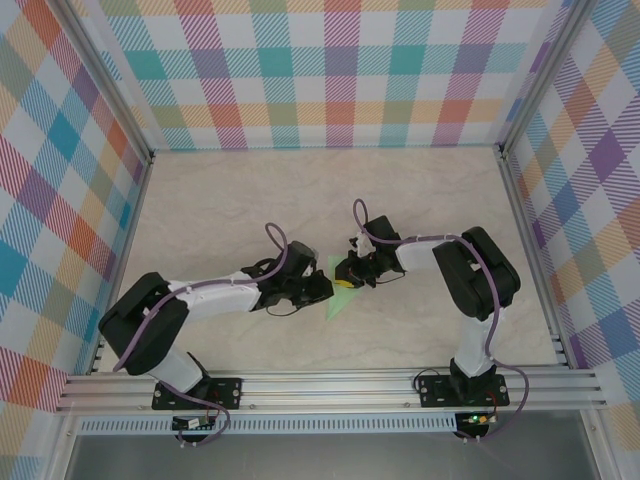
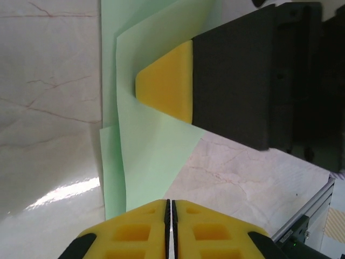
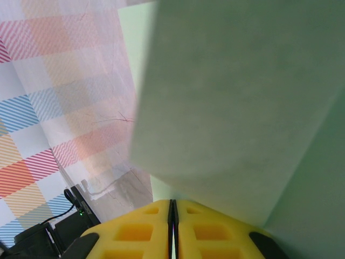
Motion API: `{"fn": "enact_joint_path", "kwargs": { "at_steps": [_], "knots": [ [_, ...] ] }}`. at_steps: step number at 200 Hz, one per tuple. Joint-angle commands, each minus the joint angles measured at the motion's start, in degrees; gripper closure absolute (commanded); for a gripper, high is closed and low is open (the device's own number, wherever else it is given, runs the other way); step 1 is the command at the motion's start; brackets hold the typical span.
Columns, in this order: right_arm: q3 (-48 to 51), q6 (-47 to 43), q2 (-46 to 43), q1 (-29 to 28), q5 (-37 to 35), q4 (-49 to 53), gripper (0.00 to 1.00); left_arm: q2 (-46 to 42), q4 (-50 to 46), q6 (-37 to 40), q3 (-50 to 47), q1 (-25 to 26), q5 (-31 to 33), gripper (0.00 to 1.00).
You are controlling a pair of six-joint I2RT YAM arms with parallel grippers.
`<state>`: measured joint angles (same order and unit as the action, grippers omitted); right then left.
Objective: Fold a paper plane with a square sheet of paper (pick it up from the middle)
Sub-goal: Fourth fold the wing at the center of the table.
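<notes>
The pale marbled bench [image 1: 250, 200], walled in bright plaid [image 1: 340, 70], carries two arms that reach inward so their hands nearly meet at its middle. Between them lies the square sheet of paper [image 1: 333, 302] (mint-green, creased into overlapping layers), flat on the bench. The left hand [image 2: 168, 205] has its yellow fingers pressed together at the sheet's near edge. The right hand [image 3: 172, 205] is likewise closed, one yellow finger [image 2: 167, 81] lying on the top layer; whether either pinches the paper I cannot tell.
</notes>
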<state>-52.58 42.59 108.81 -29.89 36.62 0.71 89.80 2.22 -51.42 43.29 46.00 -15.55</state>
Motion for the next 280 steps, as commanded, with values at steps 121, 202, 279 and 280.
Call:
{"fn": "enact_joint_path", "kwargs": {
  "at_steps": [121,202,279,280],
  "knots": [
    [1.77,-1.54,4.92,-0.61,-5.49,3.26,0.88,6.36,3.04,-3.43,-6.78,2.64,-2.29,0.91],
    [1.66,-1.38,5.61,-0.61,-5.6,3.33,0.89,3.05,0.62,-2.72,-7.9,5.5,-4.05,0.91],
    [1.87,-1.45,5.57,-0.62,-5.69,3.64,0.89,3.68,-1.66,-2.82,-9.53,7.49,-4.64,0.91],
    [1.86,-1.45,5.6,-0.61,-5.73,3.66,0.89,3.65,-1.67,-2.77,-9.58,7.55,-4.69,0.91]
  ]
}}
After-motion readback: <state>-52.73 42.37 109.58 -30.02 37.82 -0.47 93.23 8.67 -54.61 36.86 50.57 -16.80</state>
